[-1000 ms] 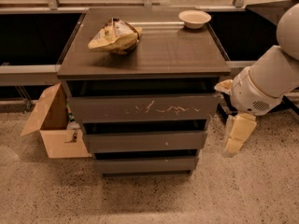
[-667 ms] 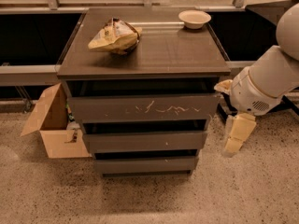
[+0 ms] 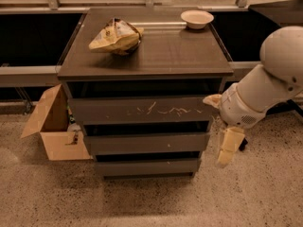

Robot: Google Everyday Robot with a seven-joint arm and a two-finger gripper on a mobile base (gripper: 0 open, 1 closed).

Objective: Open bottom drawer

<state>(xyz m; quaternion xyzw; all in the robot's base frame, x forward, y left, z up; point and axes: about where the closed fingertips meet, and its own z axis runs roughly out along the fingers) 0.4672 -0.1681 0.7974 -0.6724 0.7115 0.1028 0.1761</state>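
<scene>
The bottom drawer (image 3: pixel 147 167) is the lowest and smallest of three dark grey-brown flat fronts on a cabinet (image 3: pixel 147 56), just above the floor. Its front sits in line with the two fronts above it. Above it are the middle front (image 3: pixel 147 142) and the top front with white scratches (image 3: pixel 142 110). My gripper (image 3: pixel 228 146) is cream-coloured and hangs down from the white arm (image 3: pixel 265 89) just right of the cabinet's right edge. It is level with the middle and bottom fronts and touches neither.
A crumpled yellow bag (image 3: pixel 115 36) and a white bowl (image 3: pixel 197 18) lie on the cabinet top. An open cardboard box (image 3: pixel 54 126) stands on the floor against the cabinet's left side. Speckled floor (image 3: pixel 142 202) spreads in front. Dark benches run behind.
</scene>
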